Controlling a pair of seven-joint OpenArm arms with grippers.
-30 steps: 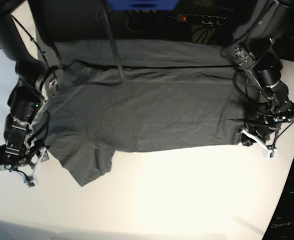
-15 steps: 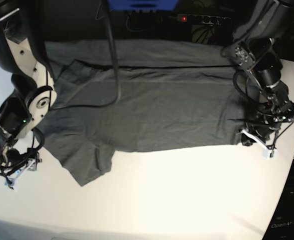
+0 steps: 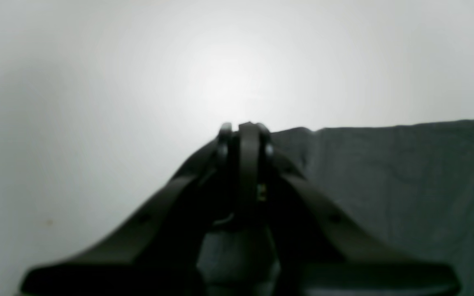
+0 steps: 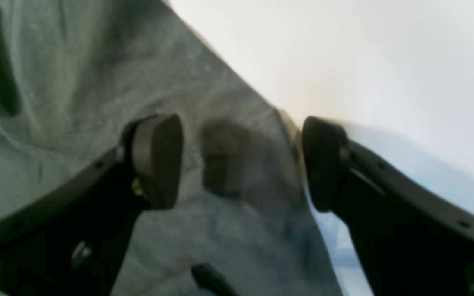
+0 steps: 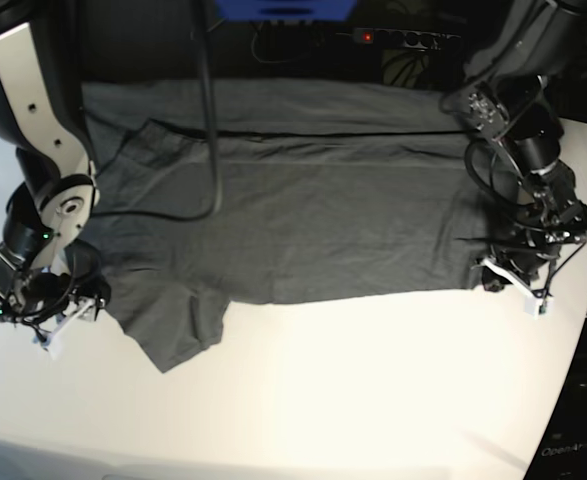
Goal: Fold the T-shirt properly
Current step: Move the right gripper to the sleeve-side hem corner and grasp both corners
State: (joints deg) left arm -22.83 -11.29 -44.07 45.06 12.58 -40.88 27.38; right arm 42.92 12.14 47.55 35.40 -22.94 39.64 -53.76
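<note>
Grey T-shirt (image 5: 293,210) lies spread on the white surface (image 5: 373,390); we see the left hand (image 3: 243,131) clenched at its edge, the right hand (image 4: 241,160) released.

The right hand (image 5: 58,325) has swung back in to the T-shirt (image 5: 293,215) sleeve edge.

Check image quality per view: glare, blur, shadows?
Base: glare washes out the table near the front; T-shirt sharp. Left wrist: soft all over, bright hotspot above the shut left tool, whose body is a dark silhouette. Right wrist: blurry, open right tool throws a pad shadow on the shirt; table overexposed.
</note>
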